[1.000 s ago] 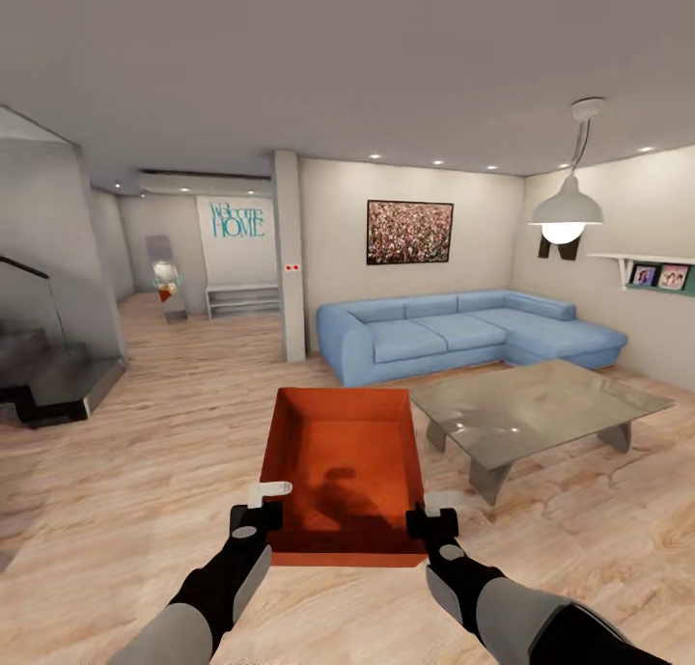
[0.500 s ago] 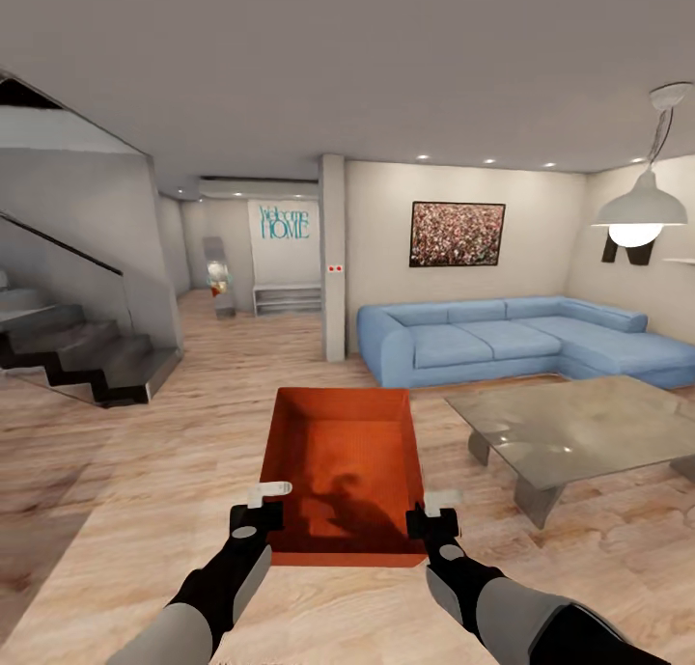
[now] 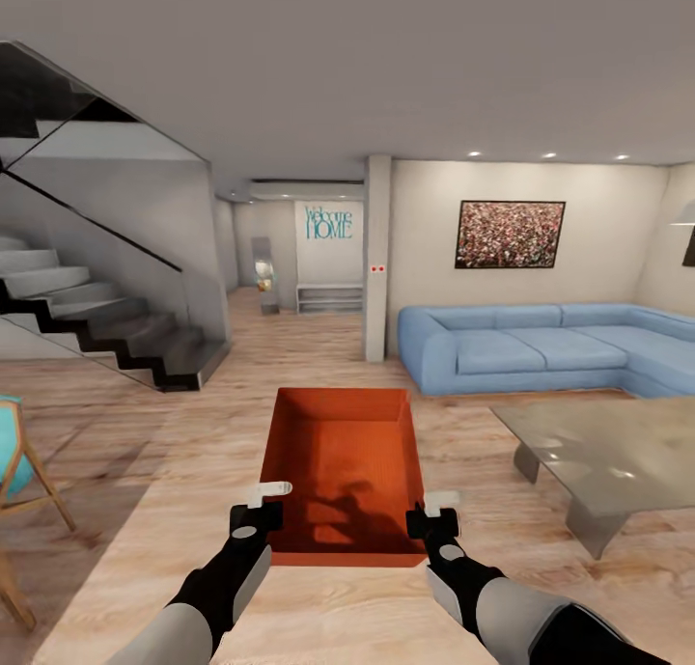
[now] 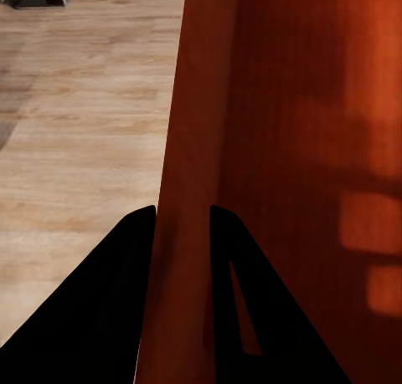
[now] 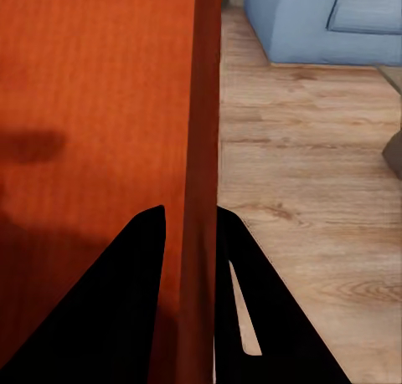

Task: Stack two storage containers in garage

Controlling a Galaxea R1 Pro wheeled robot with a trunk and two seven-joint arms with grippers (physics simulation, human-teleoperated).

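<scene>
Swinging leftward, the view now takes in stairs (image 3: 106, 322) while both grippers, left (image 3: 259, 511) and right (image 3: 432, 516), apparently clamp the storage container's (image 3: 343, 462) walls, garage-bound.

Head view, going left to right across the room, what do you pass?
Turquoise chair → dark staircase → Welcome Home sign → white pillar → framed painting → blue sofa → glass coffee table. The orange storage container, held in front, lies below the sign and pillar.
</scene>
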